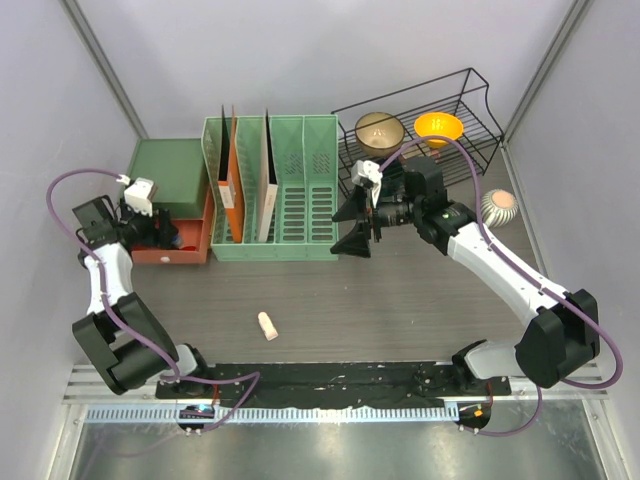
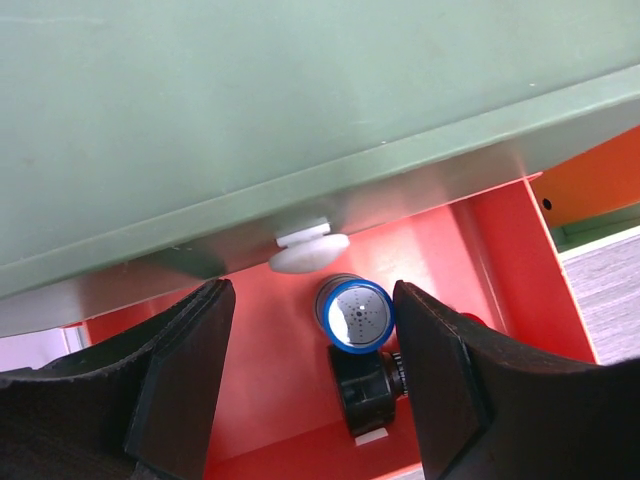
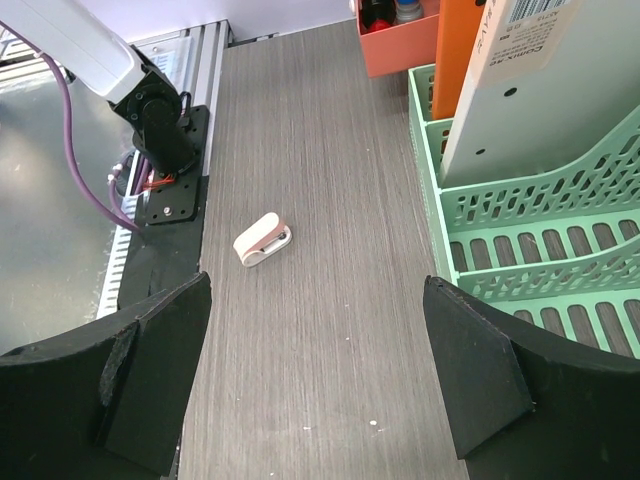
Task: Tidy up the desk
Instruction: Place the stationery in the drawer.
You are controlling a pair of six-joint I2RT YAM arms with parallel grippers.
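Note:
The desk (image 1: 400, 300) is a dark wood-grain top. At its back left stands a green box (image 1: 168, 165) over an open red drawer (image 1: 185, 245). My left gripper (image 1: 165, 235) reaches into that drawer. In the left wrist view it (image 2: 312, 300) is open, and a blue-rimmed cylinder (image 2: 358, 312) lies close by its right finger (image 2: 450, 370) above a black part (image 2: 368, 390). My right gripper (image 1: 350, 228) hovers open at the right end of the green file rack (image 1: 275, 190), holding nothing. A small white and pink clip (image 1: 267, 325) lies on the desk (image 3: 310, 150) ahead of the right gripper (image 3: 318, 285).
The file rack (image 3: 520, 250) holds an orange folder (image 3: 465, 50) and a white one (image 3: 540, 80). A black wire basket (image 1: 470, 110) at the back right carries a brown bowl (image 1: 379, 130) and an orange bowl (image 1: 438, 126). A striped round object (image 1: 498, 206) sits beside it. A white knob (image 2: 308, 250) is above the drawer.

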